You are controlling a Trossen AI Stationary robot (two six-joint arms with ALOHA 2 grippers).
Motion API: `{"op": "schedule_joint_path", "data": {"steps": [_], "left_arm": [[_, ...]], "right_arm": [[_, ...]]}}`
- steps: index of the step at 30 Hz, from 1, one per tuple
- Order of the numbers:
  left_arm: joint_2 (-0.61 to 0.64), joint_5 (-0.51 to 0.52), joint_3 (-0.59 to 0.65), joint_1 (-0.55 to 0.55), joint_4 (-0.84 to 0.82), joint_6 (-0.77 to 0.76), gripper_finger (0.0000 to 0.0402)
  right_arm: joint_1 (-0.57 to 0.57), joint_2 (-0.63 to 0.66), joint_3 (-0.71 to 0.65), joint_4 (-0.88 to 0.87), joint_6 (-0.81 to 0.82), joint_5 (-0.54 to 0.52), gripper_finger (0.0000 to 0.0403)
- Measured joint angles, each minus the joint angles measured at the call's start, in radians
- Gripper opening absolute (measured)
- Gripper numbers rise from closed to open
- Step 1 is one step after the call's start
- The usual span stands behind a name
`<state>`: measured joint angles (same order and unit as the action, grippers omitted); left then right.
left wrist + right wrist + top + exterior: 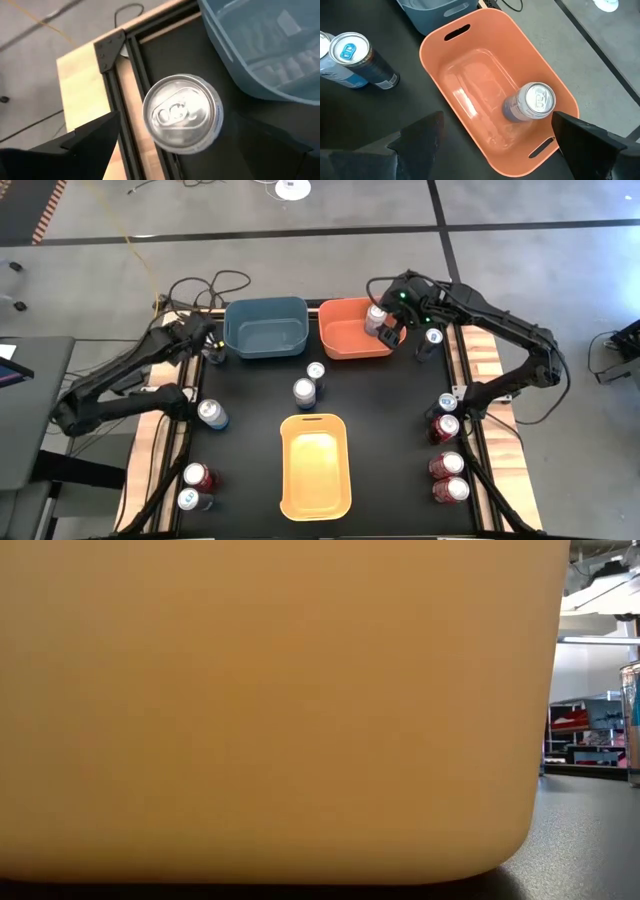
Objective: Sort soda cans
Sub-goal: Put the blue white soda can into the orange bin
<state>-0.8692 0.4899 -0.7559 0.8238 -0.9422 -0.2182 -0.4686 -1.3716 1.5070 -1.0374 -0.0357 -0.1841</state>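
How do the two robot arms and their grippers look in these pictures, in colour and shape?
Both arms are dark, nearly black, built of slim jointed segments. The left arm and right arm look alike. A small green light glows near the right wrist. Each gripper has two flat, dark, wedge-shaped fingers: left gripper, right gripper. Black cables lie behind the left arm.

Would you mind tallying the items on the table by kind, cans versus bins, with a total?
Soda cans: 12
Plastic bins: 3
Total: 15
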Motion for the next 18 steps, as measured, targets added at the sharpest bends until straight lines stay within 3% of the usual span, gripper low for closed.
{"op": "schedule_joint_path", "data": {"steps": [9, 18], "left_arm": [[-0.081, -0.123, 0.006, 0.142, 0.031, 0.107, 0.0374], [-0.080, -0.156, 0.007, 0.174, 0.013, 0.152, 0.0362]], "right_arm": [[0.000, 0.000, 0.000, -0.001, -0.003, -0.001, 0.0384], [0.002, 0.000, 0.000, 0.007, 0.001, -0.001, 0.0384]]}}
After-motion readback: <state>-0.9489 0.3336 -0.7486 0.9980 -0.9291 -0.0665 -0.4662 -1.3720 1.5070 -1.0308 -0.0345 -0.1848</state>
